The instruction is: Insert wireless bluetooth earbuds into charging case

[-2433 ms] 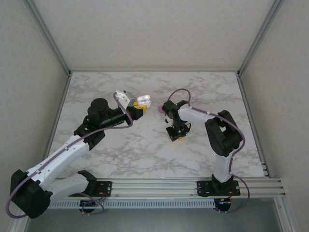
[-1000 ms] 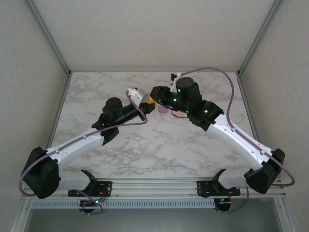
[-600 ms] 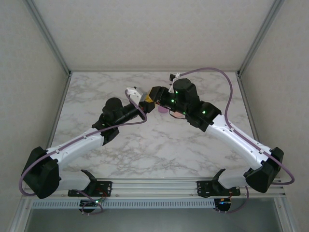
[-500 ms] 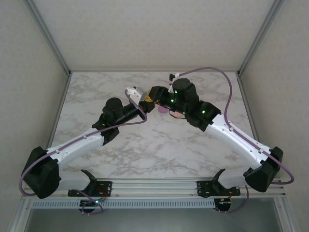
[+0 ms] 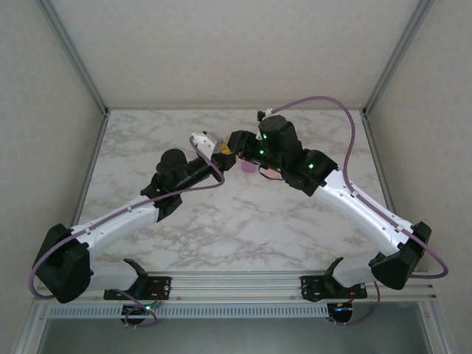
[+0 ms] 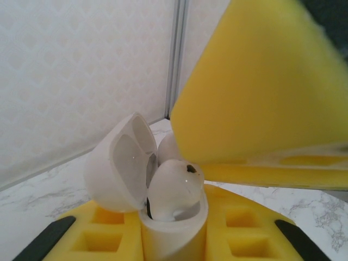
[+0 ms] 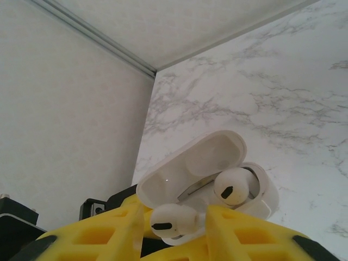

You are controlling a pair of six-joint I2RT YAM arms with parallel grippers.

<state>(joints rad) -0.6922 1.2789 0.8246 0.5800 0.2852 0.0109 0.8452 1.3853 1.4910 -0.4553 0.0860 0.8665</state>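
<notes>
Seen from above, the left gripper [image 5: 216, 153] and the right gripper [image 5: 231, 147] meet tip to tip over the marble table [image 5: 221, 228]. A small purple piece [image 5: 249, 167] lies just beside them.

The left wrist camera shows a glossy white charging case [image 6: 174, 234] clamped between spongy yellow fingers [image 6: 103, 231]. Its lid is open, and a smooth, pebble-like seated earbud [image 6: 175, 187] sits in its mouth.

The right wrist camera adds a second earbud [image 7: 174, 222], white, between the parted right fingers [image 7: 244, 239] at the rim of the case.
</notes>
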